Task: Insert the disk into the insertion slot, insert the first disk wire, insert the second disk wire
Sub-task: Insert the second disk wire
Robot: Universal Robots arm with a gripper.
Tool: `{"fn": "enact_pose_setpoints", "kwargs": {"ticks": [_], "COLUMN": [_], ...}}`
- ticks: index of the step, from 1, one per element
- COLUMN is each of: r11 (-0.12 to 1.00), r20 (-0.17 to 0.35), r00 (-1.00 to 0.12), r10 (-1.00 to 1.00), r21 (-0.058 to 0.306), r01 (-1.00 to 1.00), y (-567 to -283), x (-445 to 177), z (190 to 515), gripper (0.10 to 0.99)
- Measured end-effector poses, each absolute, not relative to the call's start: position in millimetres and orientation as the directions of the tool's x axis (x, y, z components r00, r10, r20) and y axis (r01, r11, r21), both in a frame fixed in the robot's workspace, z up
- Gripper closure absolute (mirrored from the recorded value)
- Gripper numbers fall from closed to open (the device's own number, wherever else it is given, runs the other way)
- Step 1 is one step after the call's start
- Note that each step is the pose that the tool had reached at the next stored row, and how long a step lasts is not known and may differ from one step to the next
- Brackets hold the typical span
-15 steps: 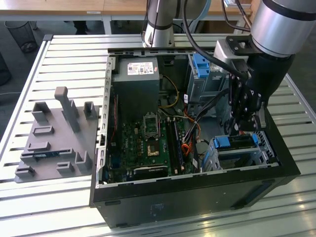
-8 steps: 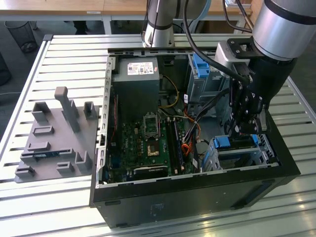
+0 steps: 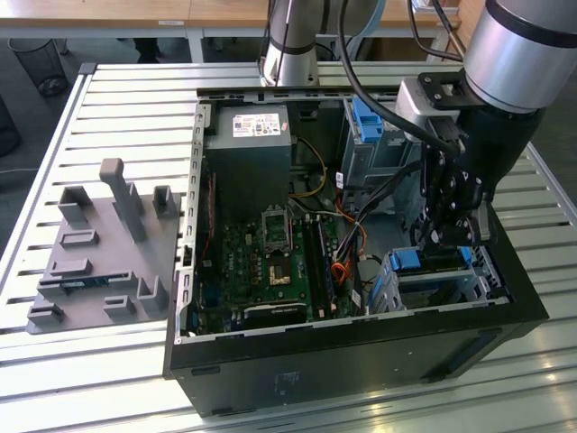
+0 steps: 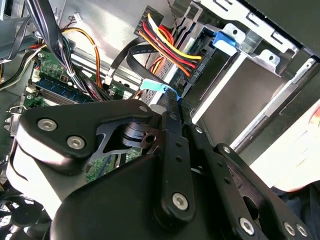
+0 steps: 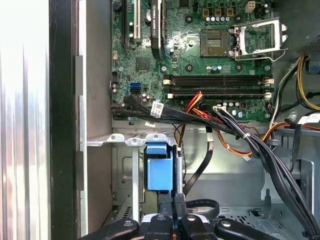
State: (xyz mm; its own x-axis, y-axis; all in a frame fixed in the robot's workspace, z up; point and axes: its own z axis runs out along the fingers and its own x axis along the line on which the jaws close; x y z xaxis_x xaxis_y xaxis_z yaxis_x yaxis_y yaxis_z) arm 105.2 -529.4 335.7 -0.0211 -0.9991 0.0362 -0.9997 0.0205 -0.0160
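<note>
Exterior view looks down obliquely on the open computer case; both wrist views sit close inside, sharing its motherboard.

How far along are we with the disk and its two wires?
The disk looks seated in the insertion slot, with its blue carrier end showing. The gripper is at that end, beside a loose black cable. Only the wire with coloured leads looks plugged in.

You are looking at a robotics lab or test workshop. An open computer case lies on a worktop of slatted aluminium profiles, its motherboard and cables bare. Beside it sits a grey printed fixture plate with pegs and slots. Behind the worktop you see wooden desks, a mesh wastebasket and the arm's base.
</note>
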Motion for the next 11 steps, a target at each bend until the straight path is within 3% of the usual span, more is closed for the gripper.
{"fn": "enact_pose_setpoints", "kwargs": {"ticks": [11], "r11": [-0.016], "r20": [0.036], "r00": [0.016], "r10": [-0.999], "r21": [-0.016], "r01": [-1.000], "y": [-533.3], "x": [105.6], "z": [335.1], "gripper": [0.945]}}
